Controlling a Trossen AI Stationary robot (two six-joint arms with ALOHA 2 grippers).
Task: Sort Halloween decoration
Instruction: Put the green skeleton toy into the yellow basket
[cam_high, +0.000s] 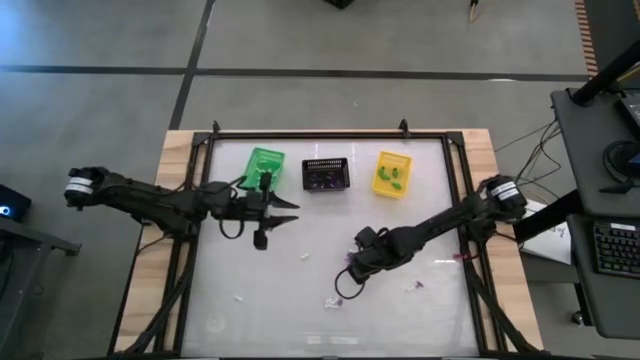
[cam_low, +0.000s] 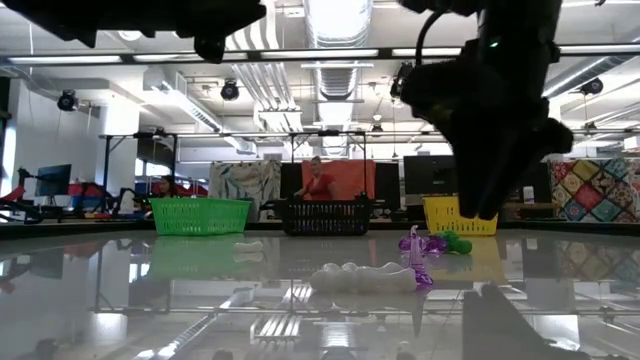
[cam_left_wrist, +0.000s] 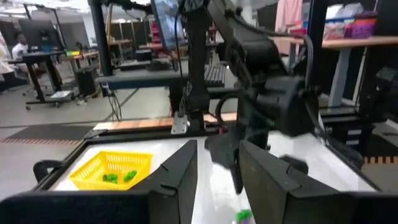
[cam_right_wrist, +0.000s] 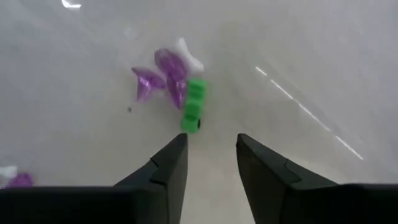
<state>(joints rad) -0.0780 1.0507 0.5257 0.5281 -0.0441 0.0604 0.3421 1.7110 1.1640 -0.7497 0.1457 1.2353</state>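
Right claw (cam_right_wrist: 208, 155) hangs open and empty just short of a green trinket (cam_right_wrist: 193, 107) – purple trinkets (cam_right_wrist: 163, 78) touching it; left claw (cam_left_wrist: 217, 171) open too.

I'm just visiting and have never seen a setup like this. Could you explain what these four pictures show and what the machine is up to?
These are two robot arms at a table, each ending in a two-finger gripper. One picture looks down from above, one looks level across the tabletop, and two come from cameras on the arms' wrists. At the far edge stand a green basket, a black basket and a yellow basket. Tiny white, purple and green trinkets lie scattered on the table. The right gripper hangs with fingers apart just above a green trinket beside purple ones, holding nothing. The left gripper hovers near the green basket, also empty.
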